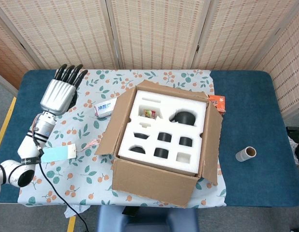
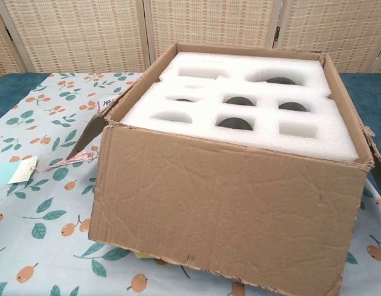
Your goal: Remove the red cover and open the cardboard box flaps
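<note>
left hand (image 1: pixel 59 93), fingers straight and together, holding nothing, sits at nine o'clock from the box (image 1: pixel 161 171), well apart from its folded-out left flap (image 1: pixel 112 129).

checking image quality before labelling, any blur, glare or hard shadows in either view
Head view: sharp and evenly lit, no glare; the left hand shows no motion blur, and the box casts only a soft shadow. Chest view: the foam is bright but its cut-outs stay readable; the box front fills the frame, and the cloth is crisp.
</note>
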`<state>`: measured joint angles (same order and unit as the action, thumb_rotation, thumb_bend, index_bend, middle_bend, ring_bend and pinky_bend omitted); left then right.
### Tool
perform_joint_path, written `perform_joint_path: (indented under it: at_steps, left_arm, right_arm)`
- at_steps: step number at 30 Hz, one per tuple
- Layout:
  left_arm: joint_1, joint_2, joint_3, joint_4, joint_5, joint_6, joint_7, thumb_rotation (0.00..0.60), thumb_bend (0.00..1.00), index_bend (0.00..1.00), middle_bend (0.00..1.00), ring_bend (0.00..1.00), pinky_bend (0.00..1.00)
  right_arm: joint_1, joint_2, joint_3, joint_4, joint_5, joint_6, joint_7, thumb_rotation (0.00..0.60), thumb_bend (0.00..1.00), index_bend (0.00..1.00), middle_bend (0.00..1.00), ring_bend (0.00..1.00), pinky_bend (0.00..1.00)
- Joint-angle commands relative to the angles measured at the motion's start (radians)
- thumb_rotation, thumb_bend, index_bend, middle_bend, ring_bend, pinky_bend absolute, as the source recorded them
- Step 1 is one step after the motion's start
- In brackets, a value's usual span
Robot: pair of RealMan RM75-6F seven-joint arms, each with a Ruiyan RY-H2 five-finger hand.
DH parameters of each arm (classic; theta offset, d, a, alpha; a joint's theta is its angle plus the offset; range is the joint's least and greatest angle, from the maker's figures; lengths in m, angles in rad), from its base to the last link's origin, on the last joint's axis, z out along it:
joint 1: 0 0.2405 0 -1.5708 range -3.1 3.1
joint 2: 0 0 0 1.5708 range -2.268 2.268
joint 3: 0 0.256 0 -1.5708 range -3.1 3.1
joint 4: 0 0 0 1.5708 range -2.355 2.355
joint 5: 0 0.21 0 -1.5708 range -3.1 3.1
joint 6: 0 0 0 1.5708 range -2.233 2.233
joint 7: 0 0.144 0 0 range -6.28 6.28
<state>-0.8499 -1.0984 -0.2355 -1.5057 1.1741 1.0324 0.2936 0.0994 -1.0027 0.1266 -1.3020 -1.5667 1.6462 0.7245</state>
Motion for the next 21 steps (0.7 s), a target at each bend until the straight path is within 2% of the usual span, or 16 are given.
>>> perform_joint_path:
  at_steps: [1,3,5,6,10,12,14,18,21]
  left_arm:
    - [0.126,0.087,0.079,-0.097,0.073,0.054,-0.096,0.600,0.56,0.00,0.00,0.00,0.00]
    - [0.193,0.099,0.116,-0.120,0.093,0.113,-0.103,0.600,0.46,0.00,0.00,0.00,0.00]
    - [0.250,0.101,0.144,-0.131,0.099,0.157,-0.124,0.600,0.43,0.00,0.00,0.00,0.00]
    - [0.286,0.101,0.163,-0.134,0.099,0.177,-0.142,0.600,0.41,0.00,0.00,0.00,0.00]
    - [0.396,0.076,0.212,-0.108,0.104,0.265,-0.173,0.600,0.39,0.00,0.00,0.00,0.00]
    - [0.466,0.031,0.219,-0.060,0.106,0.372,-0.145,0.600,0.38,0.00,0.00,0.00,0.00]
    - [0.533,-0.025,0.218,-0.009,0.103,0.460,-0.171,0.600,0.38,0.00,0.00,0.00,0.00]
    - [0.600,-0.080,0.221,0.075,0.089,0.492,-0.243,0.600,0.38,0.00,0.00,0.00,0.00]
    - [0.603,-0.078,0.210,0.099,0.074,0.465,-0.224,0.600,0.38,0.00,0.00,0.00,0.00]
  right_arm:
    - [0.009,-0.010,0.004,-0.030,0.024,-0.032,-0.102,0.406,0.88,0.34,0.00,0.00,0.00]
    - [0.017,-0.021,0.010,-0.041,0.035,-0.044,-0.167,0.431,0.78,0.29,0.00,0.00,0.00]
    - [0.026,-0.035,0.018,-0.043,0.050,-0.058,-0.224,0.460,0.64,0.23,0.00,0.00,0.00]
    - [0.031,-0.045,0.022,-0.045,0.064,-0.072,-0.263,0.469,0.60,0.21,0.00,0.00,0.00]
    - [0.049,-0.070,0.038,-0.061,0.123,-0.125,-0.401,0.474,0.59,0.17,0.00,0.00,0.00]
    - [0.048,-0.074,0.049,-0.085,0.158,-0.138,-0.441,0.474,0.59,0.16,0.00,0.00,0.00]
    - [0.044,-0.076,0.062,-0.100,0.191,-0.139,-0.475,0.474,0.59,0.16,0.00,0.00,0.00]
    - [0.039,-0.083,0.073,-0.132,0.225,-0.142,-0.538,0.477,0.59,0.16,0.00,0.00,0.00]
    - [0.041,-0.081,0.065,-0.152,0.212,-0.147,-0.566,0.475,0.59,0.16,0.00,0.00,0.00]
